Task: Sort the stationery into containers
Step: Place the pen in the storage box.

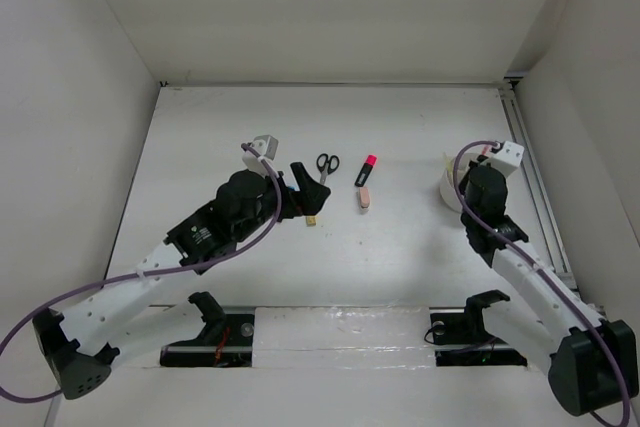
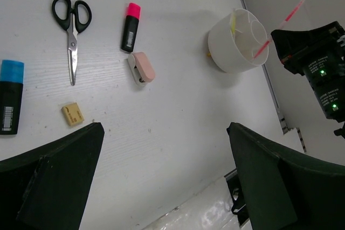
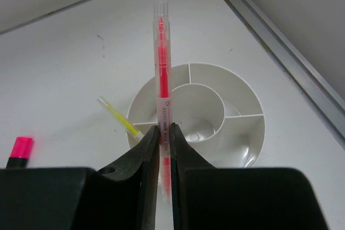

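- Right gripper (image 3: 164, 130): jaws pinched on the thin red pen (image 3: 161, 63), low on its barrel. The pen hangs over the white tub (image 3: 245, 133). Cannot tell which compartment its lower end sits over.
- Pale yellow stick (image 3: 115, 115): leans in an outer compartment of the tub, with its upper end poking past the rim.
- Left gripper (image 2: 164, 130): jaws spread wide, nothing between them. It hovers above the table, well apart from the tub, on the tub's left in the overhead view.
- Loose on the table, all left of the tub:
  - Pink-capped marker (image 2: 130, 27) and pink stapler (image 2: 143, 67) lie nearest, just beside each other.
  - Scissors (image 2: 71, 30) lie farther out.
  - Tan eraser (image 2: 72, 114) and blue-capped marker (image 2: 11, 95) lie farthest from the tub.
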{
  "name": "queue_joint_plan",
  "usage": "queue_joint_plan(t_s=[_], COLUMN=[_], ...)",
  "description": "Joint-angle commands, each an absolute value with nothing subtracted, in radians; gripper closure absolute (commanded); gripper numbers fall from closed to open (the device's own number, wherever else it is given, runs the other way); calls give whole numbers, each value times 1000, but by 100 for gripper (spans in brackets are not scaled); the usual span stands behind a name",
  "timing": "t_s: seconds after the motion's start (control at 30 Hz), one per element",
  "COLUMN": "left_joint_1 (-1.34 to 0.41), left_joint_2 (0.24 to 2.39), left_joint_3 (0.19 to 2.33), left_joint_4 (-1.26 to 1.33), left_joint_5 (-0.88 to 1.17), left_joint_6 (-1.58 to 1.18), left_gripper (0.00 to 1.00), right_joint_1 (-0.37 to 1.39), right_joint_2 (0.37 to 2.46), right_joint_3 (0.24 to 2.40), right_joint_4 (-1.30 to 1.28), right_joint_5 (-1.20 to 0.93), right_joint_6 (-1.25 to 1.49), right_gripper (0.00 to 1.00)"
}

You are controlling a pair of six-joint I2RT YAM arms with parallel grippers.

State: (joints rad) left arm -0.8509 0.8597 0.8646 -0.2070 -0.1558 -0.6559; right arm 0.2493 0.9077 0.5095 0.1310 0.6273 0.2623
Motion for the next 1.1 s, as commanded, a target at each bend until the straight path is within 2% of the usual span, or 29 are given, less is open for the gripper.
queue_joint_plan(t_s=[0.0,0.47,0.9,1.07], left_joint_1=[-853,-853,-853,-853], left_joint_2=[871,871,890,890], left_joint_3=[864,844,844,853], left_joint_4=[-155,-124,-115,-115], left_joint_5=[-130,-94,-94,-84], left_joint_6=[-650,-641,-641,-632], left_gripper=[1,1,1,1], right_joint_1=[244,207,218,227], right_joint_2=[893,1069,1060,1069], right_joint_3=[555,586,537,537], right_joint_4=[152,288,256,256], right_joint_5=[614,594,581,592], right_joint_6=[256,121,169,178], right_gripper=[100,100,97,87])
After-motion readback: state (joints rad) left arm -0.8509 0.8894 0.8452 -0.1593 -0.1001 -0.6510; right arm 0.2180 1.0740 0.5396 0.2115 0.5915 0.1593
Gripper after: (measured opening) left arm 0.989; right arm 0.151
